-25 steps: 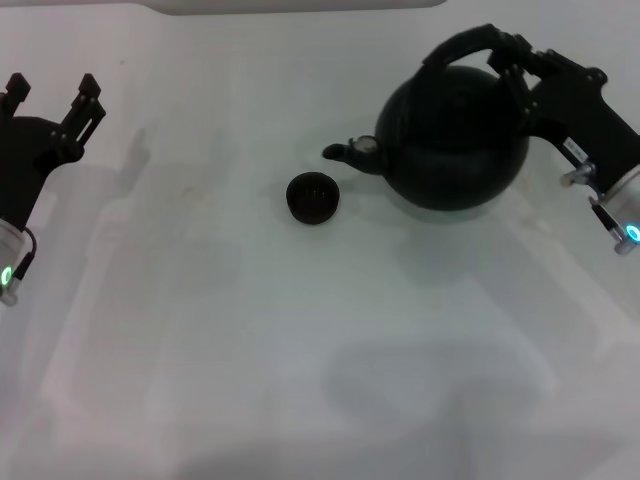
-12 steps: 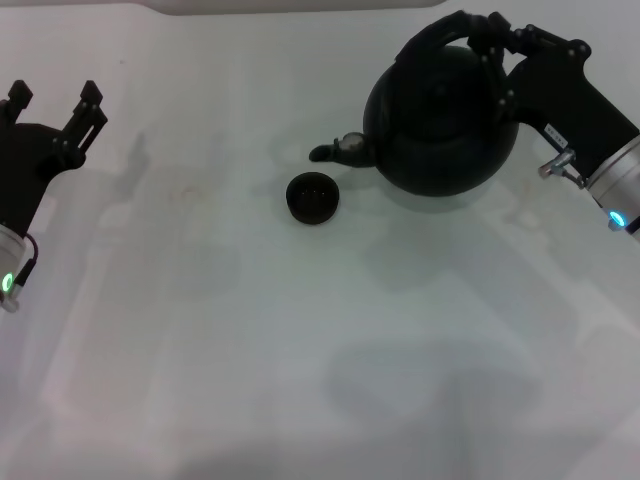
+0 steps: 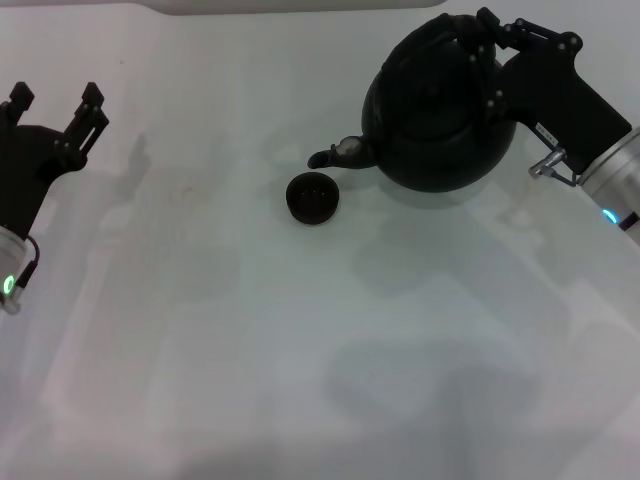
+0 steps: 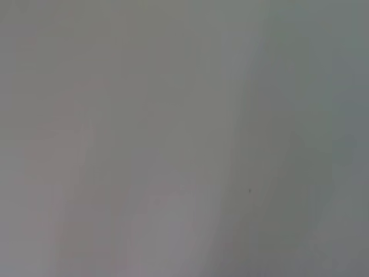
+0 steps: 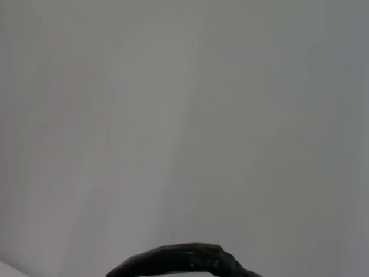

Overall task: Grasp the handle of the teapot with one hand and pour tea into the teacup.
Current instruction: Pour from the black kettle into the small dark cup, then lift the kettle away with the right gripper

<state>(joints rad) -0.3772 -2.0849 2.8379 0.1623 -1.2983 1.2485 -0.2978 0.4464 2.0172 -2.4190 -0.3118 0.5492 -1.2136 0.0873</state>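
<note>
The large round black teapot [image 3: 440, 120] hangs at the back right, tilted with its short spout [image 3: 330, 156] low and pointing left, just above and right of the teacup. The small black teacup [image 3: 313, 197] stands on the white table near the middle. My right gripper [image 3: 492, 50] is shut on the teapot's arched black handle [image 3: 452, 28] at the top. A strip of the handle also shows in the right wrist view [image 5: 184, 261]. My left gripper [image 3: 55, 103] is open and empty at the far left, parked.
The white table [image 3: 300, 350] stretches under everything. A pale edge [image 3: 300, 6] runs along the back. The left wrist view shows only the plain table surface [image 4: 184, 138].
My right gripper has carried the teapot up and to the left. The pot has tilted further, and its spout has dropped closer to the teacup. The left arm has not moved.
</note>
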